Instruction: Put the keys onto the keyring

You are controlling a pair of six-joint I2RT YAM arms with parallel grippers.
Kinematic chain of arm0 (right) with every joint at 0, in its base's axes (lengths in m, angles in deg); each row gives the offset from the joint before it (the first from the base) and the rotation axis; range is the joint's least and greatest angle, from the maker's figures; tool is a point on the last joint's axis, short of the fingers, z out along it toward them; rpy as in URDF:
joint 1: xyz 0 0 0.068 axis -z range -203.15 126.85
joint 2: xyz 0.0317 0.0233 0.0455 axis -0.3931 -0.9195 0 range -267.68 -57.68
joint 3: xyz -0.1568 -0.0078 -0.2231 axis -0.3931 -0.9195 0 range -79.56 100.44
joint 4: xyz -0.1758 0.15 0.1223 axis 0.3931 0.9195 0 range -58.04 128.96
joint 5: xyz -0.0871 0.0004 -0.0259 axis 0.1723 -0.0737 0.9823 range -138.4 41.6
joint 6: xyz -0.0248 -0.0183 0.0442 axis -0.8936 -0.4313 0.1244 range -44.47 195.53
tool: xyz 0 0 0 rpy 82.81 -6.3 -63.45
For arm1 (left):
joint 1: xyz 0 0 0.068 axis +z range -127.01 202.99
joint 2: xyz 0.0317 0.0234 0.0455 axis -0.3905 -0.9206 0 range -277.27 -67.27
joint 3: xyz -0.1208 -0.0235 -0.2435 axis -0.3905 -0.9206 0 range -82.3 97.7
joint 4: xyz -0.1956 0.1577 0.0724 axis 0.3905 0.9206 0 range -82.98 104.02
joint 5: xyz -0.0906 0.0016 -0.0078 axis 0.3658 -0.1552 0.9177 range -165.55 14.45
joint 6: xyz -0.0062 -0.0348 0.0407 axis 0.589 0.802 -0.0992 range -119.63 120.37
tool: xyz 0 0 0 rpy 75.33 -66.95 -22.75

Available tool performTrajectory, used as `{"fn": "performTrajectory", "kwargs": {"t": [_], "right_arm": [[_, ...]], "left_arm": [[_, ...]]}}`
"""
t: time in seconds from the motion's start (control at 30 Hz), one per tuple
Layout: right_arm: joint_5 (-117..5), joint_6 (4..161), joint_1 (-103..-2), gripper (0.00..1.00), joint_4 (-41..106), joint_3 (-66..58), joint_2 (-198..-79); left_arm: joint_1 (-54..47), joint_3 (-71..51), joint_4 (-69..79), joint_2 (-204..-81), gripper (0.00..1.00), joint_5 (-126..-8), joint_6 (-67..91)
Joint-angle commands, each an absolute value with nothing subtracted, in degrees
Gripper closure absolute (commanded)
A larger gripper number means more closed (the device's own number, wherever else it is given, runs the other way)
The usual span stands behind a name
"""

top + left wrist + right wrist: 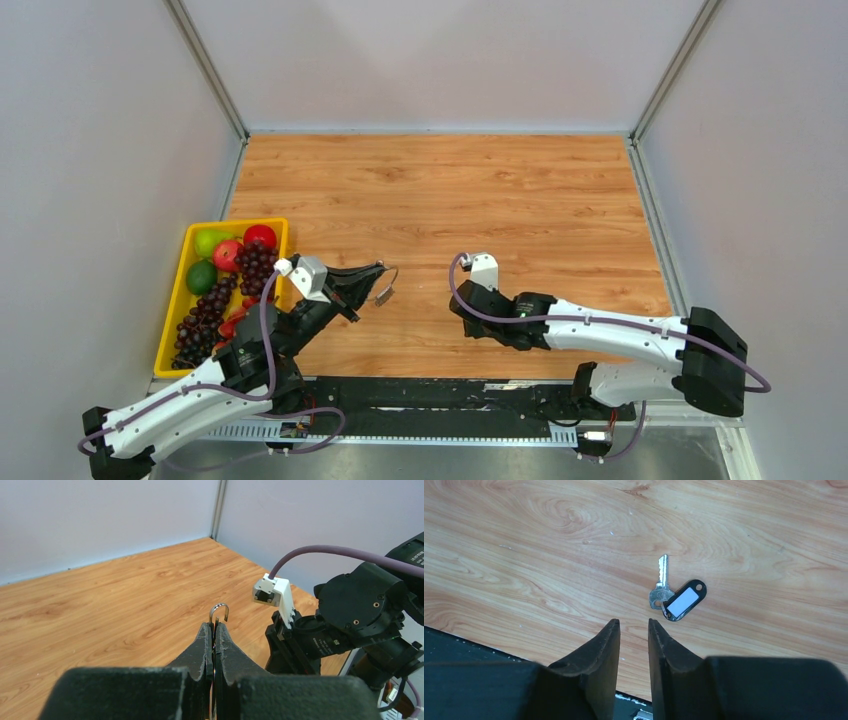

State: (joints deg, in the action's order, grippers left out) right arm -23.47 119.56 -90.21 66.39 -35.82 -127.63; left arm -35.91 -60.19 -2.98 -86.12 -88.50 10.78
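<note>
Left fingers (202,650) pinched together, right fingers (606,645) parted.

White arms (170,410) with black joints (525,305), black tools (633,625), purple cables (325,550).

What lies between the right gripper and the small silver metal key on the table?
Only bare wooden table lies between the right gripper and the small silver metal key; the right wrist view shows this.

Bare wood (440,200) lies open between my left gripper (378,272) and right gripper (632,625); the yellow fruit tray (240,222) hems my left arm (200,392); side walls (100,150) seem near.
</note>
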Motion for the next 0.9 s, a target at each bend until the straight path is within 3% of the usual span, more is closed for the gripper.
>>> {"fn": "performTrajectory", "kwargs": {"t": [0.0, 0.43, 0.87], "right_arm": [[-21.6, 119.3, -90.4, 0.67, 66.6, -36.8, -126.6], [-22.6, 119.1, -87.7, 0.61, 66.7, -37.9, -131.6], [-25.9, 116.7, -85.9, 0.64, 62.7, -38.3, -135.1]], "left_arm": [[-36.1, -58.7, -4.3, -86.7, 1.0, -87.8, 12.1], [-36.1, -58.5, -4.7, -87.7, 1.0, -87.3, 12.1], [-36.1, -58.6, -4.3, -86.9, 1.0, -87.6, 12.1]]}}
